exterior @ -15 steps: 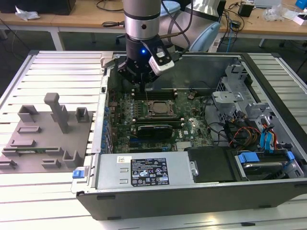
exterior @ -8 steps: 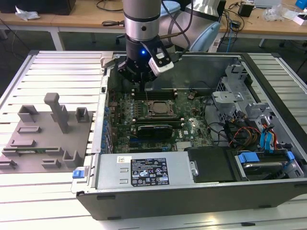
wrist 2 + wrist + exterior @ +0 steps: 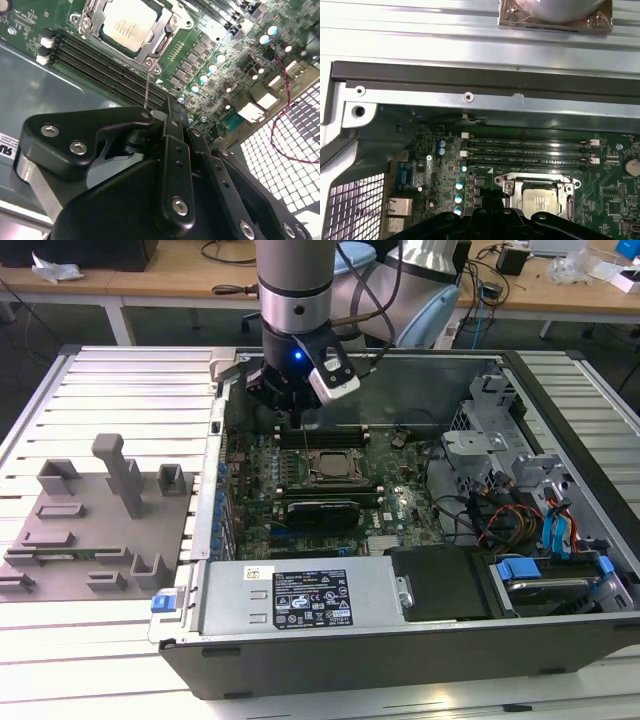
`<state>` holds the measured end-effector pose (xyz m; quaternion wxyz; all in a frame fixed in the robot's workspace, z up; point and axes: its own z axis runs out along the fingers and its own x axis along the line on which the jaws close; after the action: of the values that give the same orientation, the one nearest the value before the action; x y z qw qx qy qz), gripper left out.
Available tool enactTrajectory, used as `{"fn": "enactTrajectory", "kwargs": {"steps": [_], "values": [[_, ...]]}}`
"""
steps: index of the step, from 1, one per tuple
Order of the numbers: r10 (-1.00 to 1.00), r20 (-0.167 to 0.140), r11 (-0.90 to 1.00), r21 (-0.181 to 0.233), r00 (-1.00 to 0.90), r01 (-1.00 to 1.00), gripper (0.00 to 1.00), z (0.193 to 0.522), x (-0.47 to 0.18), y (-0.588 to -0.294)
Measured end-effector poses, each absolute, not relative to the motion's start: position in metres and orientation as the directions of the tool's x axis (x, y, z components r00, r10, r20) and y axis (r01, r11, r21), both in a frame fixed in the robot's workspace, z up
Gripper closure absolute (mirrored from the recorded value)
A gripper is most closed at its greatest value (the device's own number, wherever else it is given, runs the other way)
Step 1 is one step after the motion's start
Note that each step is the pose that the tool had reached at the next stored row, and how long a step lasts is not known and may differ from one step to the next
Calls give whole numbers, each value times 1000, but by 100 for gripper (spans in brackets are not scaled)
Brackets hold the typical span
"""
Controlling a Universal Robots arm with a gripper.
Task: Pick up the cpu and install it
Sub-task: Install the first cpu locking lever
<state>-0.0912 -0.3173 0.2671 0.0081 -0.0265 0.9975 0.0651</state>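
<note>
1. Exterior view: gripper (image 3: 292, 418) hangs inside the case (image 3: 400, 640), above the memory slots (image 3: 322, 437) just beside the socket (image 3: 327, 468);
2. cpu (image 3: 327, 466) lies flat in the socket – silvery top up in both wrist views (image 3: 131, 24) (image 3: 540, 202); not touched by the gripper;
3. jaws – closed.

This is a robotics lab or workshop. A robot arm (image 3: 293, 285) stands over an open PC case (image 3: 420, 640) on a slotted metal table (image 3: 110, 380), beside grey fixture blocks (image 3: 90, 530). Wooden benches (image 3: 170, 278) behind carry loose cables (image 3: 222, 252).
</note>
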Motion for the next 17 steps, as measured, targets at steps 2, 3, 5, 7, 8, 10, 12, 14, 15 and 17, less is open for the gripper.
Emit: {"fn": "enactTrajectory", "kwargs": {"steps": [2, 3, 5, 7, 8, 10, 12, 14, 15, 17], "values": [[-52, -20, 989, 139, -998, -54, 89, 265, -91, -316], [-52, -20, 988, 144, -998, -54, 89, 265, -91, -316], [-51, -21, 985, 163, -998, -54, 89, 264, -91, -316], [-51, -22, 983, 176, -998, -54, 89, 263, -92, -316], [-51, -22, 982, 183, -998, -54, 89, 263, -92, -316], [-50, -23, 979, 199, -998, -54, 89, 262, -92, -315], [-50, -24, 976, 211, -998, -54, 89, 261, -92, -315], [-50, -24, 976, 213, -998, -54, 89, 260, -91, -315], [-50, -24, 976, 213, -998, -54, 89, 259, -91, -315], [-50, -24, 976, 213, -998, -54, 89, 259, -88, -316]]}}
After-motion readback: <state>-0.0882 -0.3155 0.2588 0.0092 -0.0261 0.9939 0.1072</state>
